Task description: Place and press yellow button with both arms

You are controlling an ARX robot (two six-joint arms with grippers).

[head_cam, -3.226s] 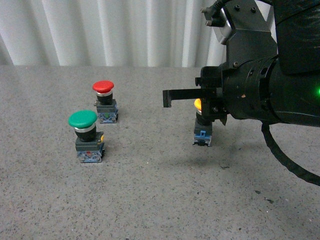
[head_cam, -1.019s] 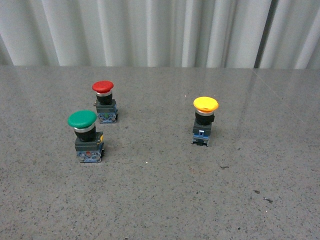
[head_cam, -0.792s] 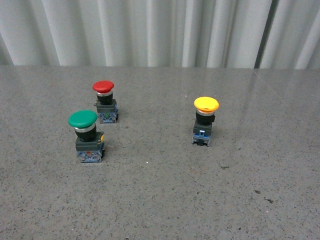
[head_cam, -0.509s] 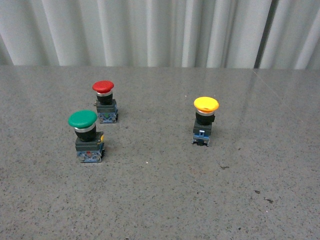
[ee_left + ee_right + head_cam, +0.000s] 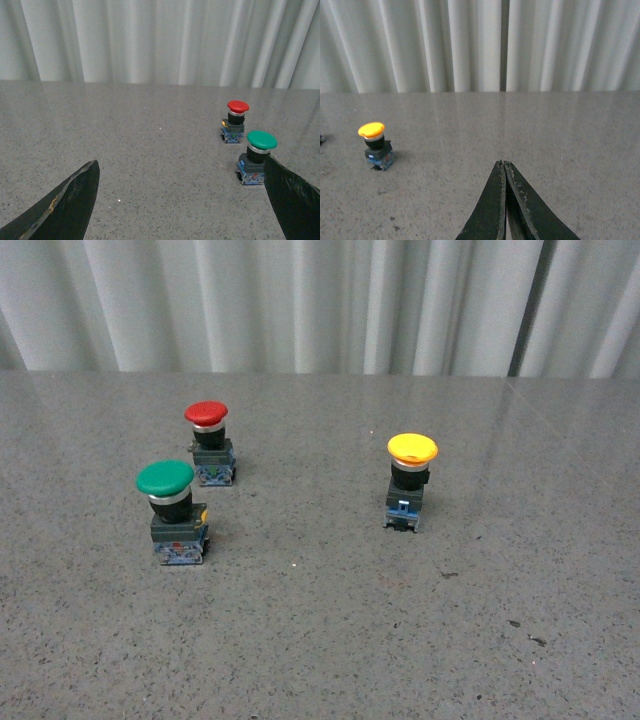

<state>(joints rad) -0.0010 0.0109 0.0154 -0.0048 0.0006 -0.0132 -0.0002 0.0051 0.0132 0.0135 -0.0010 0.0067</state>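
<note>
The yellow button (image 5: 411, 480) stands upright on the grey speckled table, right of centre in the front view, with nothing touching it. It also shows far off in the right wrist view as the yellow button (image 5: 374, 145). Neither arm appears in the front view. My right gripper (image 5: 504, 164) is shut with its two black fingers pressed together, empty, well away from the button. My left gripper (image 5: 180, 170) is open wide, nothing between its fingers (image 5: 75, 200); the yellow button is out of the left wrist view.
A green-capped button (image 5: 172, 512) and a red-capped button (image 5: 210, 443) stand upright at the left of the table (image 5: 320, 640). Both show in the left wrist view, the green one (image 5: 256, 157) close to one finger. A white pleated curtain (image 5: 300, 300) closes the back.
The right arm, which hovered at the yellow button 3.2 s ago, has withdrawn out of the front view. Over the last second nothing has moved.
</note>
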